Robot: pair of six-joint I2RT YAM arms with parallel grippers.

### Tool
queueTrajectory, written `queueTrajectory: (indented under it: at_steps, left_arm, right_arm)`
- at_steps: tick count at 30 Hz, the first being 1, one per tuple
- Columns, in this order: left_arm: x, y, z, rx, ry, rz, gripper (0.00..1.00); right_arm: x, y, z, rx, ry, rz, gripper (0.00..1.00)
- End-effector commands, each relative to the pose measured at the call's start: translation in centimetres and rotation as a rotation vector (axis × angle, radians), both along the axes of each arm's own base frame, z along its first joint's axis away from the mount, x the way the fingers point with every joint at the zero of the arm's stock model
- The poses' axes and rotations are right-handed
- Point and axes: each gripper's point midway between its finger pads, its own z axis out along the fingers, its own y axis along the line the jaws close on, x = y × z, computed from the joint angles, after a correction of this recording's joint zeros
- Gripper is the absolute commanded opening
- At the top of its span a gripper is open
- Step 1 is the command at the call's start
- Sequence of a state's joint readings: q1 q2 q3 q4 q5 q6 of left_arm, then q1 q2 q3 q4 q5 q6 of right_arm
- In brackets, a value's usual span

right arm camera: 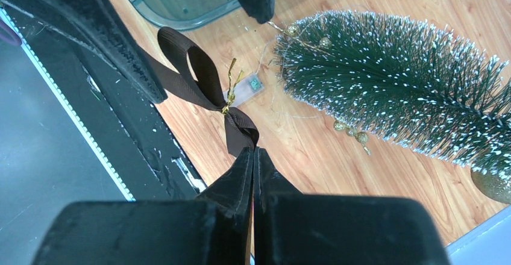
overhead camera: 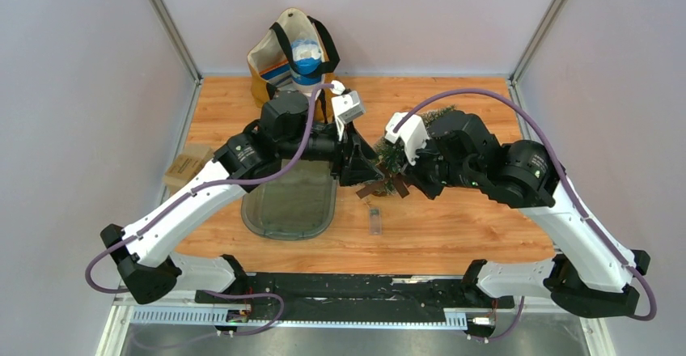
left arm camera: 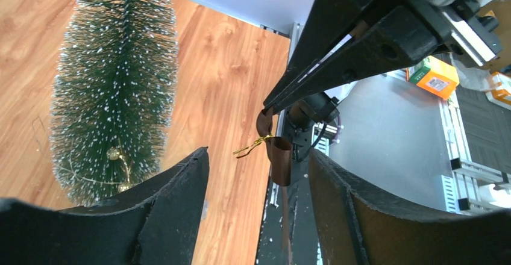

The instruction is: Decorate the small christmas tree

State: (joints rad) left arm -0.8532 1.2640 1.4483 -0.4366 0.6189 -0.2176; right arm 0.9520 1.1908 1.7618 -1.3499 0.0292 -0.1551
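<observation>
we see the small christmas tree (right arm camera: 398, 90) mid-way along the wooden table (overhead camera: 453, 226), between the two arms. just beside it, the right gripper (right arm camera: 253, 153) is clamped on a brown ribbon bow (right arm camera: 205, 78). the left gripper (left arm camera: 258, 155) faces the bow, jaws apart.

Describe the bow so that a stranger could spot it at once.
On the wooden table, find the small snow-flecked Christmas tree near its centre. Beside it the right gripper pinches a ribbon bow: the only dark brown thing, tied with gold wire.
</observation>
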Motion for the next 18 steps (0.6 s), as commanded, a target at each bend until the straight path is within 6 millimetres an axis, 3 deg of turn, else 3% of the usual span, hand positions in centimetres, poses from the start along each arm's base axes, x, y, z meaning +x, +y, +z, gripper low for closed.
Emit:
queueTrajectory:
  at_steps: [1, 2, 5, 11, 12, 16, 18]
  left_arm:
    - [-0.3, -0.5, 1.4, -0.046, -0.052, -0.018, 0.64]
    - [-0.2, -0.5, 1.4, -0.05, -0.054, -0.015, 0.61]
    - [-0.2, -0.7, 1.4, -0.054, -0.049, -0.018, 0.37]
    - [-0.4, -1.2, 0.5, -0.032, -0.026, -0.05, 0.1]
    - [-0.4, -1.2, 0.4, -0.027, -0.021, -0.052, 0.0]
    - [-0.4, -1.3, 0.2, -0.029, -0.022, -0.042, 0.0]
    - [0.1, -1.1, -0.1, -0.028, -0.021, -0.001, 0.0]
  right_arm:
    - [-1.0, -1.8, -1.3, -0.075, 0.045, 0.009, 0.0]
    - [-0.9, -1.9, -1.3, -0.073, 0.042, 0.005, 0.0]
    - [-1.3, -1.6, -1.3, -0.058, 0.059, 0.026, 0.0]
    - [-1.2, -1.8, -1.2, -0.045, 0.049, 0.019, 0.0]
    - [-1.1, -1.7, -1.2, -0.043, 0.047, 0.016, 0.0]
    - [-1.0, -1.8, -1.2, -0.026, 0.033, 0.008, 0.01]
    - [-0.9, -1.8, -1.1, -0.008, 0.024, -0.006, 0.15]
